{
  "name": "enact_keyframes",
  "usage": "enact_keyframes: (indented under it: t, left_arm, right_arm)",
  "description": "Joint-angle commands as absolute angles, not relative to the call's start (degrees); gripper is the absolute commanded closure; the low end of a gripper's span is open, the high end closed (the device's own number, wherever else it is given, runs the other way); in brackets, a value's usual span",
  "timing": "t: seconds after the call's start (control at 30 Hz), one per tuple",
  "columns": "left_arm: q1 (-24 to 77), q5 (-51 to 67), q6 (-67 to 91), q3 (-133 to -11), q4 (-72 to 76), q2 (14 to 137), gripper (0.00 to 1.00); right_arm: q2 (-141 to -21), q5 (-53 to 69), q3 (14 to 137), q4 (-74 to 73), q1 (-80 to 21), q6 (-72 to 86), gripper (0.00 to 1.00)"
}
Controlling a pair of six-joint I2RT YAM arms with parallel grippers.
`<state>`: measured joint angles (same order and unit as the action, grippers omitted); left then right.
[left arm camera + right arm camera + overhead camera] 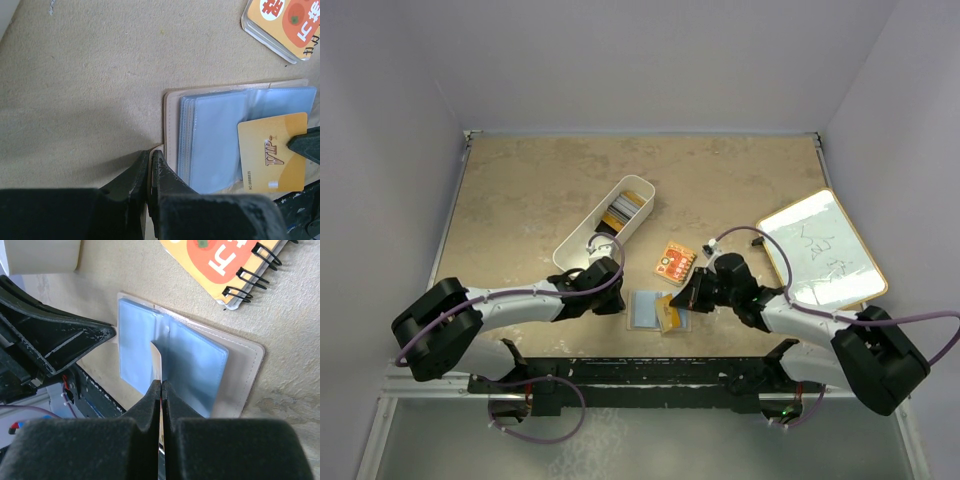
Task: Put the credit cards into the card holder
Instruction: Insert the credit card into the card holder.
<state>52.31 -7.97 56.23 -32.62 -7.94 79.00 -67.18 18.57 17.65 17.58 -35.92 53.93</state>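
The beige card holder [638,322] lies open near the front edge, its blue plastic sleeves [215,135] facing up. My left gripper [623,303] is shut on the thin beige flap at the holder's left edge [171,125]; the flap shows between the fingertips in the left wrist view. An orange-gold credit card [272,157] rests over the right-hand sleeves, and my right gripper [682,300] is shut on it. In the right wrist view that card [157,360] appears edge-on ahead of the closed gripper [161,385], standing over the holder [245,375]. More credit cards [623,208] sit in the white bin.
The long white bin [638,185] lies diagonally behind the left gripper. An orange-red patterned spiral-bound packet [675,263] sits just behind the holder. A white board with a tan frame [820,250] lies at the right. High walls edge the table's back and sides.
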Motion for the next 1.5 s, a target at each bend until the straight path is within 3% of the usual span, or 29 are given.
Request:
enact_keyframes:
  t: [0.0, 0.9, 1.47]
  left_arm:
    - [52.73, -8.98, 55.96, -31.62, -8.88, 78.27, 1.0]
    - [52.82, -9.1, 56.15, -31.48, -8.88, 77.94, 1.0]
    - [53.26, -7.91, 56.16, -31.27, -7.22, 78.61, 1.0]
  right_arm:
    - [-68.19, 17.44, 16.64, 19.82, -35.51, 54.28, 1.0]
    - [-66.56, 16.43, 15.68, 18.33, -34.27, 53.06, 1.0]
    - [-71.99, 19.25, 14.77, 27.33, -34.25, 56.58, 1.0]
